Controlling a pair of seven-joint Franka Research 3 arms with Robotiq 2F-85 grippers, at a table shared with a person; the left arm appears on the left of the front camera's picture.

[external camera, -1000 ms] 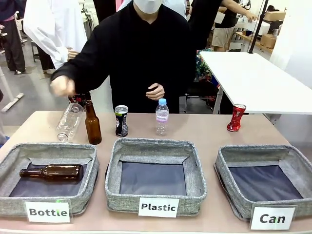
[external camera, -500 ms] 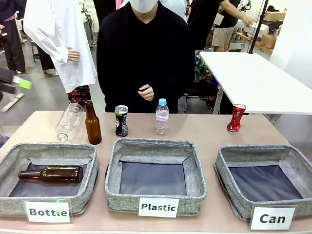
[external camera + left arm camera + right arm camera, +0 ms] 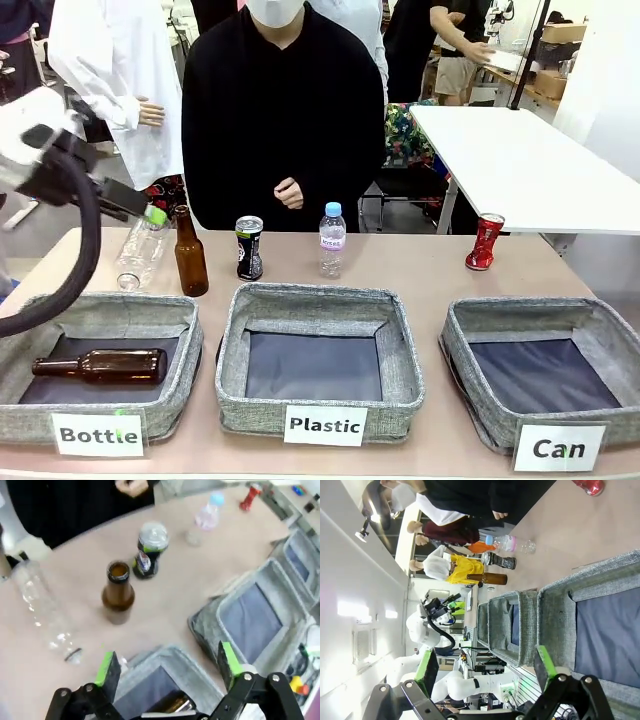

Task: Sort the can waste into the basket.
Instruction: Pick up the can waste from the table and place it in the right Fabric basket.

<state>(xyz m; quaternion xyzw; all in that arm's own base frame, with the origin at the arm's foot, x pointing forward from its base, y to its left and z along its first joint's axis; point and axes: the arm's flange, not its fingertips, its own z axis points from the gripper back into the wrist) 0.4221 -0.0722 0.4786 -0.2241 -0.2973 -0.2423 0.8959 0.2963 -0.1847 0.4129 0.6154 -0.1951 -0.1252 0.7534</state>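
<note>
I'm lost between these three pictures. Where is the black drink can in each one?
Front view: the black can stands left of centre, at mid-height.
Left wrist view: the black can is upper middle, seen from above.
Right wrist view: the black can is upper middle, turned sideways.
Shared landmark: the upright brown bottle beside it.

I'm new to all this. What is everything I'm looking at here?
black can: one, black, silver top, behind the Plastic basket.
red can: one, red, far right.
brown bottles: two, brown; one upright beside the black can, one lying in the Bottle basket.
clear bottles: two, clear; blue-capped one upright, other lying at left.
baskets: three, grey, near edge; the third is the Can basket.
table: one, tan.
person: one, black top, far side.
left end effector: one, black with green pads, open, above the Bottle basket.
right end effector: one, same colours, open, near the Can basket.
</note>
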